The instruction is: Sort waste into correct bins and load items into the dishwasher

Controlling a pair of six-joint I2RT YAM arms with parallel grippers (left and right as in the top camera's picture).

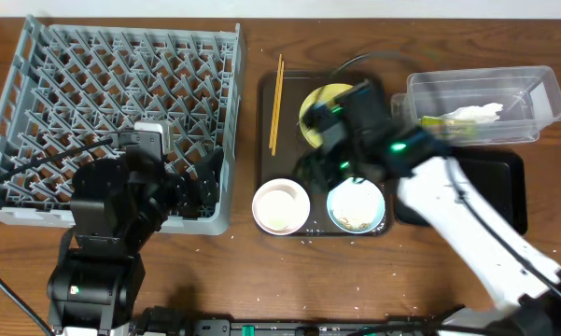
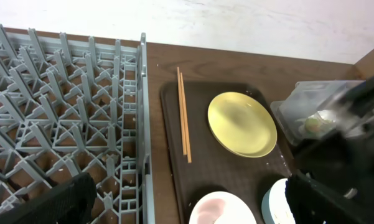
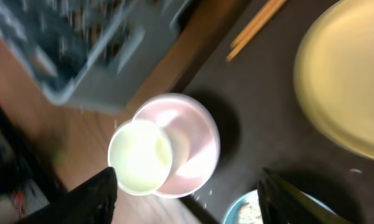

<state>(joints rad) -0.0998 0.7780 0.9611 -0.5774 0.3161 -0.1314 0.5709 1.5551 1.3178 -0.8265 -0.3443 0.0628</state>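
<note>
The grey dish rack (image 1: 112,103) stands at the left. The yellow plate (image 1: 319,98), the chopsticks (image 1: 276,103), the pink-white bowl (image 1: 264,220) and the light blue bowl (image 1: 357,207) with rice scraps lie on the brown tray. In the right wrist view the small white cup (image 3: 141,155) sits inside the pink-white bowl (image 3: 196,134). The clear tub (image 1: 532,89) holds the white napkin (image 1: 471,115) and the green-and-orange wrapper (image 1: 432,121). My right gripper (image 1: 319,168) is open and empty above the tray, over the two bowls (image 3: 187,202). My left gripper (image 1: 203,187) is open and empty at the rack's near right corner (image 2: 187,208).
The brown tray (image 1: 289,168) lies between the rack and the bins. The black tray (image 1: 499,182) lies in front of the clear tub, partly under my right arm. My right arm hides part of the yellow plate in the overhead view. Crumbs dot the table's front.
</note>
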